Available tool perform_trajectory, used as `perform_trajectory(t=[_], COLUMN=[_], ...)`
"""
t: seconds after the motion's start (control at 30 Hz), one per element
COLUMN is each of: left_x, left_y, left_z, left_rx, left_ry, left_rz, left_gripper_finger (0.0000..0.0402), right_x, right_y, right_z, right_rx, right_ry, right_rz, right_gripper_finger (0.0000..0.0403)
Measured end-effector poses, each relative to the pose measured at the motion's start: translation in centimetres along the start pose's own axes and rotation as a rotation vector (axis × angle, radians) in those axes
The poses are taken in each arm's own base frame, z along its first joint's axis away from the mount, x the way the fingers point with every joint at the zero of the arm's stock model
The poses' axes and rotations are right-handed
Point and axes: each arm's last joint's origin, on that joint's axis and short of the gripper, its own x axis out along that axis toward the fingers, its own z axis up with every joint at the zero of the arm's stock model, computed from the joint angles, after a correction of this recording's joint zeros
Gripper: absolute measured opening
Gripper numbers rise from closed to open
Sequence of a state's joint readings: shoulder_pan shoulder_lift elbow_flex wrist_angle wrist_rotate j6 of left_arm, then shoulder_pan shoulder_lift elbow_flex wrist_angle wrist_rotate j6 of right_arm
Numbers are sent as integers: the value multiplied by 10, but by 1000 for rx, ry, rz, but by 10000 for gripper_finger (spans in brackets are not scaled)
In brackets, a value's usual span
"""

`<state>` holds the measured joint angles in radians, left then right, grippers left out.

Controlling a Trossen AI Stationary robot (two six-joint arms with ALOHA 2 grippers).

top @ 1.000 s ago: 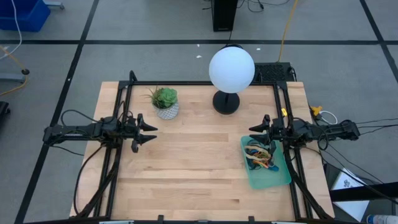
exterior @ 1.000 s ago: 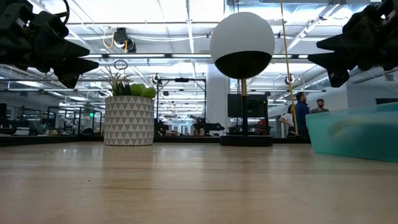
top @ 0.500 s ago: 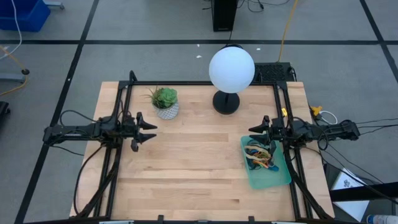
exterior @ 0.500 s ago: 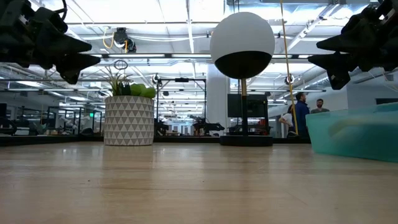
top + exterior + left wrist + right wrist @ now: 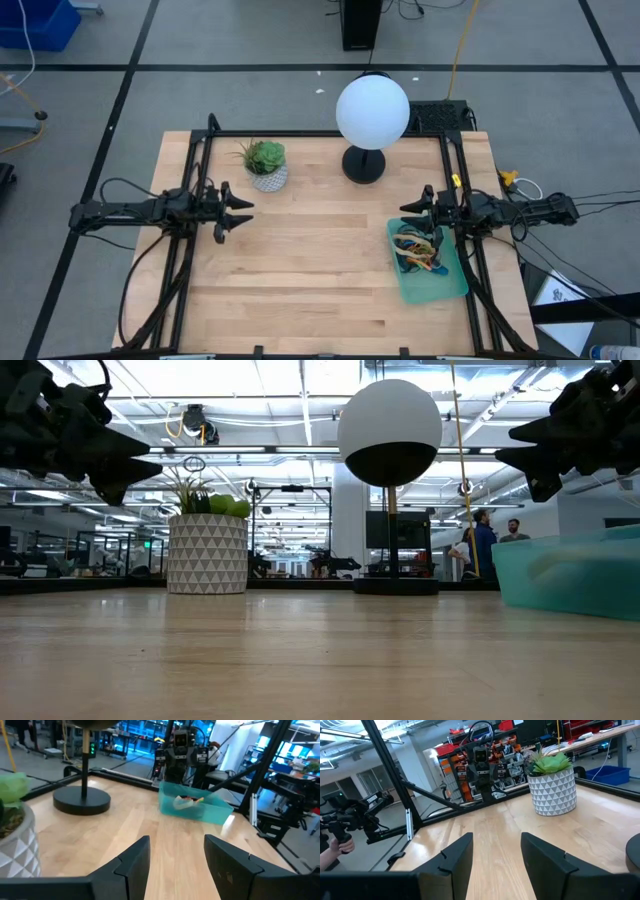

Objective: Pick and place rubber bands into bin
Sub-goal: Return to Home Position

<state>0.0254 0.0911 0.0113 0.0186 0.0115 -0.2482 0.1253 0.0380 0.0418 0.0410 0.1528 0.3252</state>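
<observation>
Several rubber bands (image 5: 418, 249) in black, tan, red and yellow-green lie heaped in the far half of the teal bin (image 5: 442, 282), which rests flat on the table at the right; they also show as a small heap of bands (image 5: 189, 800) in the left wrist view. My left gripper (image 5: 244, 214) hovers open above the table's left side, pointing level toward the right. My right gripper (image 5: 408, 215) hovers open just past the bin's far left corner, pointing level toward the left. Nothing is between either pair of fingers.
A white patterned pot (image 5: 268, 176) with a green plant stands at the far left. A lamp with a white globe (image 5: 372, 110) on a black base (image 5: 363, 165) stands at the far middle. Bare wood (image 5: 310, 270) lies between the arms. People (image 5: 487, 540) stand far behind the table.
</observation>
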Motion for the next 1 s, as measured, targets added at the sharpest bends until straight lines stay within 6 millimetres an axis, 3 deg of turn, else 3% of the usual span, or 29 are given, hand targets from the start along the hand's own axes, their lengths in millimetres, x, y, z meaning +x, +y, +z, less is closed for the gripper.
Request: perform_trajectory(t=[1.0], left_x=[0], left_y=[0], left_z=[1], left_rx=[2], left_ry=[-11], left_rz=[11], left_gripper_finger=[193], right_x=[0], right_y=[0], right_z=[0], right_rx=[3], right_ry=[-1], right_rz=[-2], right_gripper_finger=[160])
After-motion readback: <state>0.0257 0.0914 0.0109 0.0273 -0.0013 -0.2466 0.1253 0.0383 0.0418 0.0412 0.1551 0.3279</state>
